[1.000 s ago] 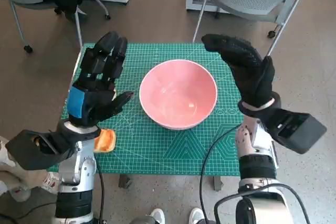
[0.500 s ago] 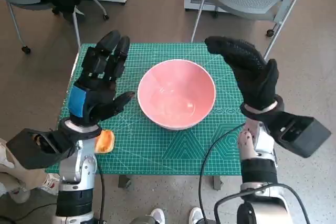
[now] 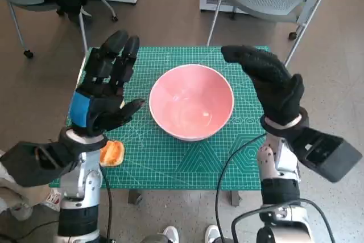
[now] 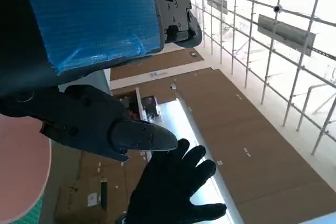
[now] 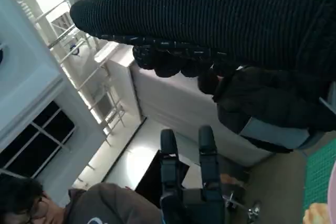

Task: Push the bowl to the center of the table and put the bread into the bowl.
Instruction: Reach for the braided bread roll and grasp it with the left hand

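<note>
Looking down from the head view, the wide pink ceramic bowl sits on the green gridded cutting mat that covers the bench, roughly midway across it and apart from both hands. The left robot hand, black with blue tape on its back, hovers raised beside the bowl's left rim with its fingers spread and nothing in them. The right robot hand, in its black knitted glove, is raised beside the bowl's right rim, fingers extended and gently curved, also holding nothing. The small golden-orange piece of bread lies on the mat near the front left corner, just below the left wrist and well clear of the bowl. So the bread lies behind and beneath the left hand, towards the robot's body; the left hand is plainly the nearer one, and the right would have to cross over the bowl. The bread's long axis is too small to judge.

From the left wrist view, the blue-taped back and black fingers show apart and bare, the gloved hand opposite spread wide, and a sliver of pink rim at the edge.

From the right wrist view, the glove forms a dark band, a person sits nearby, and a corner of the bread shows.
</note>
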You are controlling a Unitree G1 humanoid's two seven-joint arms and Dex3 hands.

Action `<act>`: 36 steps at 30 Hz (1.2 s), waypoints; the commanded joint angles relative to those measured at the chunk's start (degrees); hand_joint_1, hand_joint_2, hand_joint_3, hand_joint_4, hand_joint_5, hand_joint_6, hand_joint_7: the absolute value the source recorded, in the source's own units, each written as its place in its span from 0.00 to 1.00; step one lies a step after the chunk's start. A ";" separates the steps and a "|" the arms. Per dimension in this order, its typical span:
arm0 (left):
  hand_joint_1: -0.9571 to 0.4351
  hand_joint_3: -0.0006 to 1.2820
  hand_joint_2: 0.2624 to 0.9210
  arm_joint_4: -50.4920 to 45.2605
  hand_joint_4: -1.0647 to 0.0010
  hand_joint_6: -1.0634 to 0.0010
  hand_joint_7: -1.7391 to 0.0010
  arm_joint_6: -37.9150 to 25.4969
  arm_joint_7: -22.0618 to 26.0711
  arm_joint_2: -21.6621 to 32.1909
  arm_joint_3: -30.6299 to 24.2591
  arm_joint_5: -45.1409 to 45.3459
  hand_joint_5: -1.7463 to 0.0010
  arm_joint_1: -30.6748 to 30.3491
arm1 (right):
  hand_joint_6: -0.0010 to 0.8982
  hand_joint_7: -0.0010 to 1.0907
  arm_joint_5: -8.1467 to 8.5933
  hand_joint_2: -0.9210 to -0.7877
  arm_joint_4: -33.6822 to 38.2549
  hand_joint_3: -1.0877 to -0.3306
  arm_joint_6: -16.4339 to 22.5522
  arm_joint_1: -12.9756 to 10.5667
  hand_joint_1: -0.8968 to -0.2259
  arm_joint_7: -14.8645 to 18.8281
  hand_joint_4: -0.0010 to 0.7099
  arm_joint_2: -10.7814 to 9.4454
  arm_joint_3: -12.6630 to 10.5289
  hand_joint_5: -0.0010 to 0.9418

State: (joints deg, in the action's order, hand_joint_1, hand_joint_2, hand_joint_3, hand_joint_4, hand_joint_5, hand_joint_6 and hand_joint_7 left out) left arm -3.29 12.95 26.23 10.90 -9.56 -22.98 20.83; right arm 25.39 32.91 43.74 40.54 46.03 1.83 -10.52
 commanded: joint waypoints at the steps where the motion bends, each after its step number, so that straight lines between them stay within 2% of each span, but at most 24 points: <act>1: 0.31 0.18 1.00 -3.73 0.92 1.00 0.72 -1.43 -0.97 0.87 -0.40 -0.30 1.00 -1.59 | 0.00 0.18 0.48 0.00 -0.16 0.31 0.42 -1.75 0.32 0.41 0.07 -0.33 0.56 0.00; 7: 0.32 0.19 0.99 -9.31 0.92 1.00 0.71 -2.32 -2.35 2.52 -0.91 1.44 1.00 -3.74 | 0.00 0.19 0.61 0.00 1.01 0.30 1.46 -1.29 0.32 0.71 0.07 -0.25 0.77 0.00; 10: 0.33 0.27 0.90 -12.18 0.92 1.00 0.69 -2.46 -2.77 4.24 -1.32 3.36 0.99 -5.08 | 0.00 0.19 0.77 0.00 1.39 0.30 1.59 -1.18 0.32 0.83 0.07 -0.19 0.81 0.00; 12: 0.33 0.32 0.79 -16.89 0.92 1.00 0.70 -3.57 -3.10 7.76 -2.31 7.62 0.99 -7.73 | 0.00 0.19 0.88 0.00 1.73 0.30 1.58 -1.10 0.32 0.97 0.07 -0.07 0.78 0.00; 14: 0.35 0.37 0.58 -23.07 0.95 1.00 0.75 -6.85 -3.24 12.23 -3.91 13.54 0.98 -11.45 | 0.00 0.19 0.81 0.00 1.81 0.30 1.54 -1.11 0.32 0.88 0.07 0.03 0.80 0.00; 15: 0.36 0.38 0.54 -29.34 0.96 1.00 0.77 -12.71 -2.06 16.32 -6.10 19.08 0.98 -14.75 | 0.00 0.19 0.64 0.00 1.80 0.30 1.51 -1.14 0.32 0.70 0.07 0.11 0.81 0.00; 16: 0.40 0.33 0.47 -33.84 0.98 1.00 0.80 -17.09 -1.26 19.24 -7.61 22.95 0.99 -17.08 | 0.00 0.19 0.53 0.00 1.81 0.30 1.49 -1.16 0.32 0.57 0.07 0.17 0.82 0.00; 18: 0.45 0.27 0.41 -42.87 0.99 1.00 0.82 -27.96 1.75 24.55 -10.53 29.75 0.99 -21.10 | 0.00 0.19 0.39 0.00 1.83 0.30 1.36 -1.18 0.32 0.38 0.07 0.33 0.78 0.00; 19: 0.49 0.22 0.41 -46.00 0.99 0.99 0.83 -32.10 2.75 25.75 -11.74 31.62 1.00 -22.48 | 0.00 0.19 0.44 0.00 1.82 0.29 1.24 -1.23 0.32 0.39 0.07 0.44 0.72 0.00; 21: 0.59 0.12 0.44 -49.88 0.98 0.91 0.87 -36.87 3.54 26.64 -13.34 33.92 1.00 -24.30 | 0.00 0.19 0.49 0.00 1.45 0.29 1.01 -1.49 0.31 0.33 0.07 0.56 0.73 0.00; 25: 0.65 0.05 0.48 -51.92 0.93 0.79 0.92 -38.86 3.32 26.23 -14.31 36.10 0.99 -26.40 | 0.00 0.19 0.77 0.00 1.21 0.29 0.65 -1.67 0.31 0.46 0.07 0.75 0.63 0.00; 30: 0.71 0.02 0.50 -53.52 0.90 0.72 0.95 -42.90 4.81 27.53 -13.64 37.53 0.99 -28.01 | 0.00 0.19 1.18 0.00 1.05 0.29 0.19 -1.63 0.31 0.56 0.06 0.76 0.55 0.00; 36: 0.79 0.03 0.58 -56.04 0.88 0.71 0.97 -50.13 6.82 30.30 -10.74 40.74 0.99 -29.39 | 0.00 0.20 1.71 0.00 1.02 0.30 -0.69 -1.37 0.30 0.35 0.06 0.65 0.54 0.00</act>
State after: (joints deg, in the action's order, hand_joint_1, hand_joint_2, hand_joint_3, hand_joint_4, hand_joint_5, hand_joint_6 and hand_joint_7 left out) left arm -57.56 -33.43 31.63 39.05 -21.91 15.86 -7.90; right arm 26.83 33.69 44.12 40.11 46.44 2.29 -9.95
